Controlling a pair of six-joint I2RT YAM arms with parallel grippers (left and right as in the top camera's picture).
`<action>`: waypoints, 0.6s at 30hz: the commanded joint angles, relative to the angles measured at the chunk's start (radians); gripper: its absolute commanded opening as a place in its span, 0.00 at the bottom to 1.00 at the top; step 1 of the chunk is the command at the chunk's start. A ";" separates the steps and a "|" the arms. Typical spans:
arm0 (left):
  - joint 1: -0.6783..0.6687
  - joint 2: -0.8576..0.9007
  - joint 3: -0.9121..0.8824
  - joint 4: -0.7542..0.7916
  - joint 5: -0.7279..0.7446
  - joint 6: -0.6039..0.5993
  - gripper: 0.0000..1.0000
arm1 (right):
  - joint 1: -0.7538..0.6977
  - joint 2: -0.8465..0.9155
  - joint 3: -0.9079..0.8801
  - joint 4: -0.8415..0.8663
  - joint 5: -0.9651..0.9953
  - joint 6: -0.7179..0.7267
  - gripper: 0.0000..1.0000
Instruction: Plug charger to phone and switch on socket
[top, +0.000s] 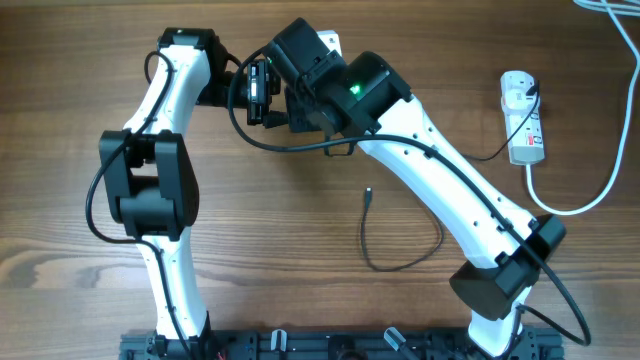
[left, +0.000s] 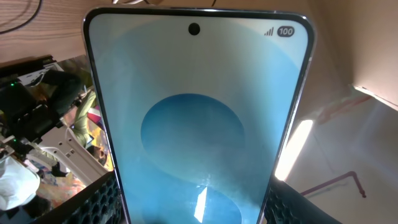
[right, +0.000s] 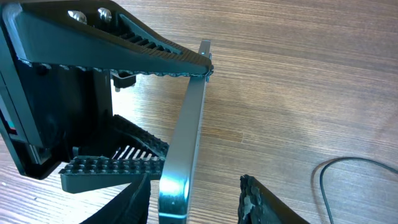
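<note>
The phone (left: 194, 124), turquoise screen lit, fills the left wrist view, and my left gripper (left: 194, 208) is shut on its two long edges. From overhead the phone (top: 261, 88) is held up edge-on at the back of the table by the left gripper (top: 252, 95). My right gripper (right: 196, 186) is open around the phone's silver edge (right: 186, 124). Its left finger is close to that edge, and a clear gap shows at the right finger (right: 261, 202). The charger (top: 400, 262) lies looped on the wood, its tip (top: 368, 192) free. The socket (top: 523, 118) lies far right.
A pale thick cable (top: 600, 190) curves from the socket towards the top right corner. A plug sits in the socket's far end (top: 520, 88). Both arm bases stand at the front edge. The charger cable (right: 323, 180) shows at the right wrist view's lower right.
</note>
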 joint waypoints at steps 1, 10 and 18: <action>0.005 -0.049 0.021 -0.001 0.039 0.023 0.64 | 0.005 -0.009 0.031 0.003 -0.037 0.008 0.46; 0.005 -0.049 0.021 -0.001 0.039 0.023 0.64 | 0.005 -0.009 0.031 0.029 -0.041 0.019 0.33; 0.005 -0.049 0.021 -0.001 0.039 0.023 0.64 | 0.005 -0.009 0.031 0.030 -0.034 0.019 0.28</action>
